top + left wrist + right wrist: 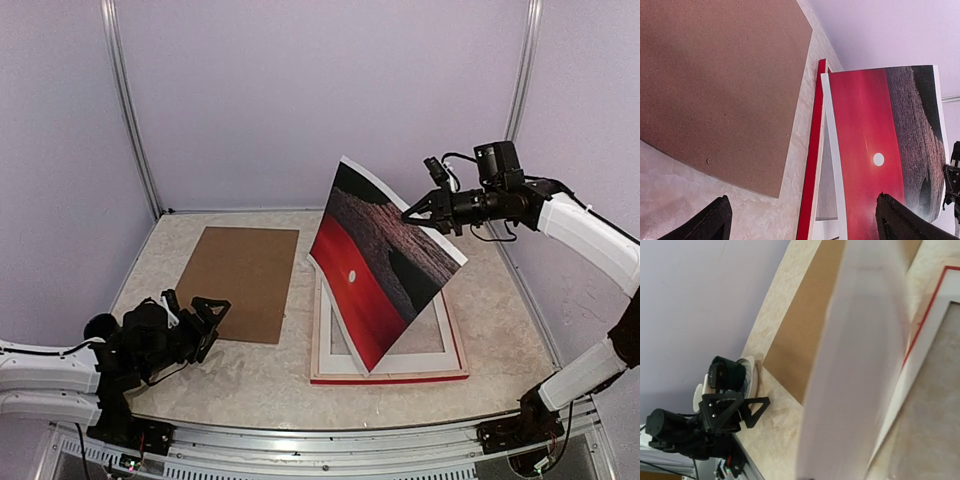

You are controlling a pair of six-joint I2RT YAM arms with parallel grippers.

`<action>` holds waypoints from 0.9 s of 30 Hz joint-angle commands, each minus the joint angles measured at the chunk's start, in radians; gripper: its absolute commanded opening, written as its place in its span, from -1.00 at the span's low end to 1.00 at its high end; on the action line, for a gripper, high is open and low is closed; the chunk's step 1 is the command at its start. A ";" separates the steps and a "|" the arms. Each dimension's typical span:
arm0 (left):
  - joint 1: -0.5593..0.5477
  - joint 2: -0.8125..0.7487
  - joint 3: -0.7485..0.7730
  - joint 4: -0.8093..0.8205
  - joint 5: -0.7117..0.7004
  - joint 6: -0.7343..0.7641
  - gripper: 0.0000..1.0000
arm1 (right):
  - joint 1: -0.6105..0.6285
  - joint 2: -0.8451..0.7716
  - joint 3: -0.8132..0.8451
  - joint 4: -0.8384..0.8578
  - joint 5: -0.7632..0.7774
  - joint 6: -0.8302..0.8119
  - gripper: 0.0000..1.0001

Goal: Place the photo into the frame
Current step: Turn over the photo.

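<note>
The photo (385,265), a red sunset with a small white sun over dark sea, stands tilted on edge with its picture side facing left. Its lower edge rests on the frame (326,335), which lies flat on the table with pale wood up and a red outer edge. My right gripper (410,214) is shut on the photo's upper right edge. In the right wrist view the photo's white back (855,365) fills the middle and hides the fingers. My left gripper (203,318) hovers open near the front left, well apart from both. Between its fingertips (715,220) appear the frame (812,165) and the photo (870,140).
A brown backing board (240,282) lies flat left of the frame, close to my left gripper; it also shows as the board (715,75) and the board (800,340). Purple walls close off the back and sides. The table's near rail (330,450) runs along the front.
</note>
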 commanded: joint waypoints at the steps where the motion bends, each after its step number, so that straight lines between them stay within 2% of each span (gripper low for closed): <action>1: 0.007 0.023 0.024 0.046 0.018 0.020 0.98 | -0.038 -0.070 0.016 -0.133 0.062 -0.073 -0.86; 9: 0.011 0.094 0.055 0.065 0.039 0.037 0.98 | -0.055 -0.146 0.095 -0.290 0.296 -0.130 -0.87; 16: 0.014 0.162 0.080 0.093 0.064 0.046 0.98 | -0.055 -0.183 0.093 -0.308 0.368 -0.153 -0.93; 27: 0.015 0.224 0.114 0.108 0.082 0.058 0.98 | -0.055 -0.256 0.191 -0.373 0.623 -0.163 -0.97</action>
